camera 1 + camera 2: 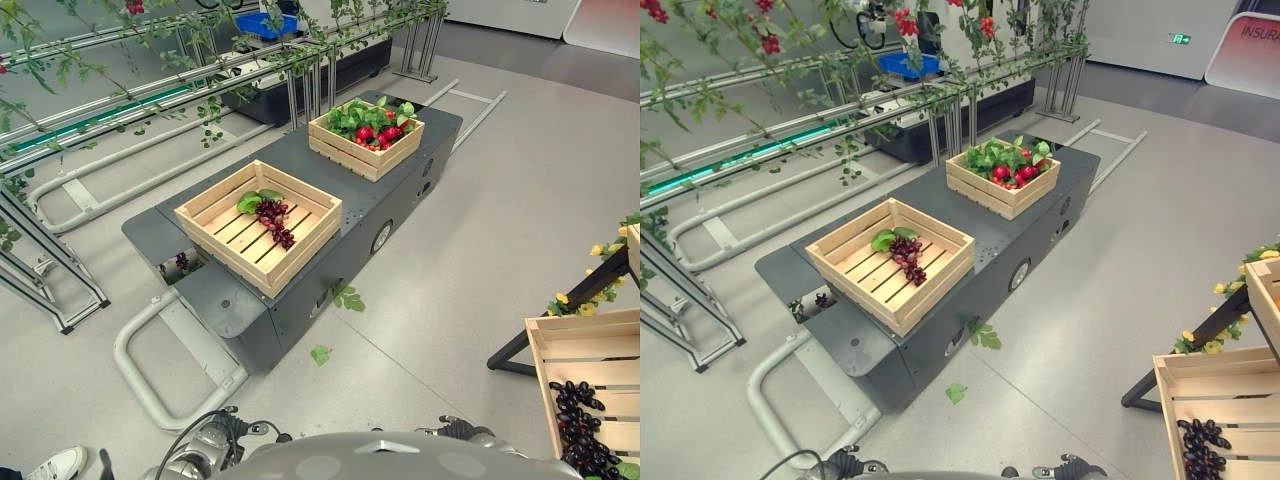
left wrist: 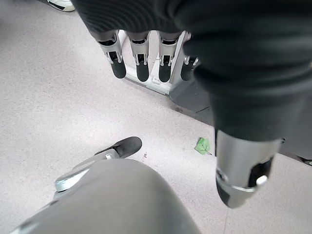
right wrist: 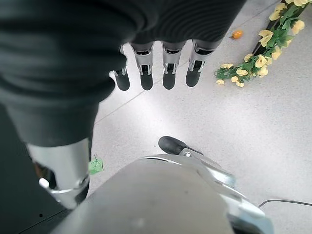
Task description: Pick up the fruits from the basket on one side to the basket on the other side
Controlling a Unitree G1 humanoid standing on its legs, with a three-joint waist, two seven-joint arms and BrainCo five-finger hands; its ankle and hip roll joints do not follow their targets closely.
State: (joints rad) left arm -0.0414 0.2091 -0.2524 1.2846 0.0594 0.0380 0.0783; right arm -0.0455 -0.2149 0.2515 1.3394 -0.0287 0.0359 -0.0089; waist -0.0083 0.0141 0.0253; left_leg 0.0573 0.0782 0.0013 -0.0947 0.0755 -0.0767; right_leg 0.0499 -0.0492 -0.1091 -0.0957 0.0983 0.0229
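On a dark grey cart (image 1: pixel 300 165) stand two wooden crates. The near crate (image 1: pixel 305 255) holds one bunch of dark red grapes (image 1: pixel 275 222) beside a green leaf. Red fruits (image 1: pixel 378 135) lie among green leaves in the far crate (image 1: pixel 340 152). My left hand (image 2: pixel 141 63) hangs over the floor with straight fingers, open and holding nothing, as seen in the left wrist view. My right hand (image 3: pixel 168 68) hangs the same way in the right wrist view, open and empty. Both hands are well short of the cart.
A third crate (image 1: pixel 545 375) with dark grapes (image 1: pixel 585 420) stands at the lower right, beside a stand with yellow flowers (image 1: pixel 590 290). Metal rails with vines (image 1: pixel 150 95) run along the left. Loose leaves (image 1: pixel 320 353) lie by the cart. A person's white shoe (image 1: pixel 55 465) shows lower left.
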